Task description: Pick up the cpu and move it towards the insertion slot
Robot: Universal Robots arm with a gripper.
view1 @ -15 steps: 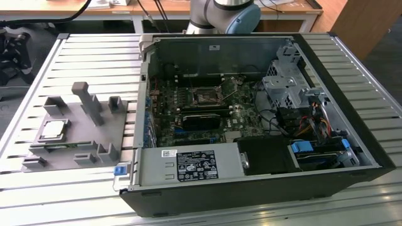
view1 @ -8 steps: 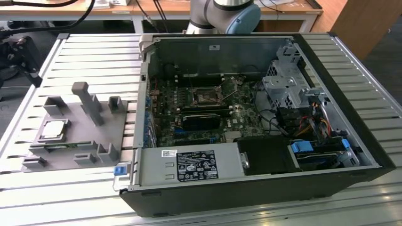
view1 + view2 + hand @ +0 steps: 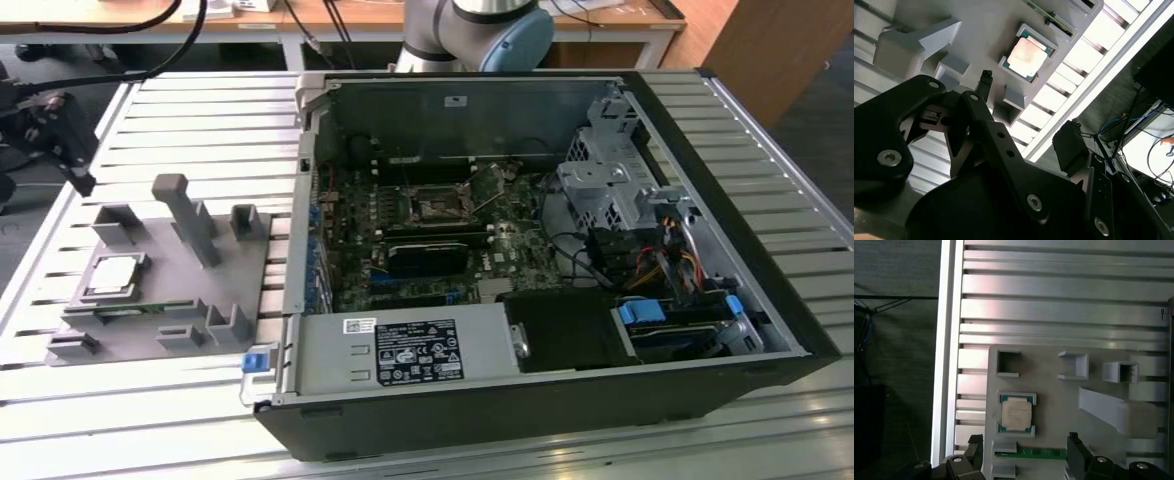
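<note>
Pale satin metal cpu [image 3: 1016,414], matt grey plastic fixture [image 3: 1054,405], ribbed shiny metal table [image 3: 1054,290]

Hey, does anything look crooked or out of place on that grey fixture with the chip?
Nothing stands out. The cpu lies flat and square in its recess on the grey fixture, with the open tool apart from it.

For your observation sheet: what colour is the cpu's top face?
The cpu is pale silver-grey on top, best seen in the first wrist view.

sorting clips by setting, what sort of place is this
Likely a robotics lab bench for computer assembly: an opened desktop computer case lies on a slotted metal table, beside a grey fixture holding the cpu, with wooden desks behind.
</note>
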